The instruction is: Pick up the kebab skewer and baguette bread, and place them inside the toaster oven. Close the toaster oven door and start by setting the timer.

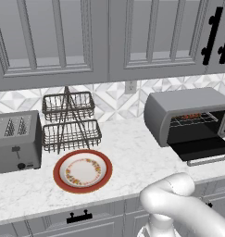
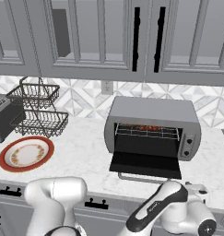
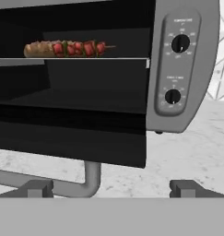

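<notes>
Hanging open, toaster oven door (image 3: 69, 143) handle (image 3: 49, 184) between the spread, empty jaws.

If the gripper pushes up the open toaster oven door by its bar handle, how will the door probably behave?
The toaster oven door lies flat and looks hinged at its bottom edge, so it would probably swing upward as one stiff panel rather than slide. Its bar handle is round and smooth, so a finger may slip along it. The toaster oven looks wide and low, so tipping seems unlikely.

Your toaster oven (image 3: 182, 69) runs off the hand view's left and top edges; baguette bread (image 3: 37, 48) mostly hidden behind kebab skewer (image 3: 79, 47); dial markings too small.
</notes>
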You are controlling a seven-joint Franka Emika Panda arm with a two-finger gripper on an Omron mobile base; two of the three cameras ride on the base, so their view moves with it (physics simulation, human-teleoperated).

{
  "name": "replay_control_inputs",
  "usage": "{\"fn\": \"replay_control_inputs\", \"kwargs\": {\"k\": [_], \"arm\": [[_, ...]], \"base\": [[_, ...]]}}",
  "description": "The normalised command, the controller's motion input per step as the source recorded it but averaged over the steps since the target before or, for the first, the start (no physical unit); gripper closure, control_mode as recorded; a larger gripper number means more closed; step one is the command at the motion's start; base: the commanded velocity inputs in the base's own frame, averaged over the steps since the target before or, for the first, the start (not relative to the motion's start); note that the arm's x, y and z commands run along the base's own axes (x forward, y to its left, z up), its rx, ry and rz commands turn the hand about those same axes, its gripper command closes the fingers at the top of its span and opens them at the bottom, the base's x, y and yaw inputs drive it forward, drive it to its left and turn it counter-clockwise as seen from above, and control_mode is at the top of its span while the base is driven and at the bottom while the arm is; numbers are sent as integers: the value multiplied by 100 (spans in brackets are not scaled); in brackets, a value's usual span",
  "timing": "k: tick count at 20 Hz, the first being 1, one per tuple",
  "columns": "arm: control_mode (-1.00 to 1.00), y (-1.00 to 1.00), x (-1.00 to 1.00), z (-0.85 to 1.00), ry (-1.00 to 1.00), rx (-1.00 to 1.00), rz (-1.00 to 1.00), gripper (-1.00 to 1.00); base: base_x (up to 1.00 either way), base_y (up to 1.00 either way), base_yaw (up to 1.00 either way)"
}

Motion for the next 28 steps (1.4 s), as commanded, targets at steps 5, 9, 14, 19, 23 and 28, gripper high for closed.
{"fn": "replay_control_inputs", "kwargs": {"k": [5, 9, 14, 19, 23, 28], "arm": [[-100, -14, 3, -1, -4, 5, 3, -100], [-100, -26, 6, 0, -2, 6, 0, -100], [-100, -11, 14, -3, -3, 2, 0, -100], [-100, 0, 21, -10, -3, 0, 0, -100], [-100, 0, 35, -3, -4, 0, 0, -100], [-100, 0, 29, 0, -1, 0, 0, -100]], "base": [[0, 0, 0], [0, 0, 0], [0, 0, 0], [0, 0, 0], [0, 0, 0], [0, 0, 0]]}}
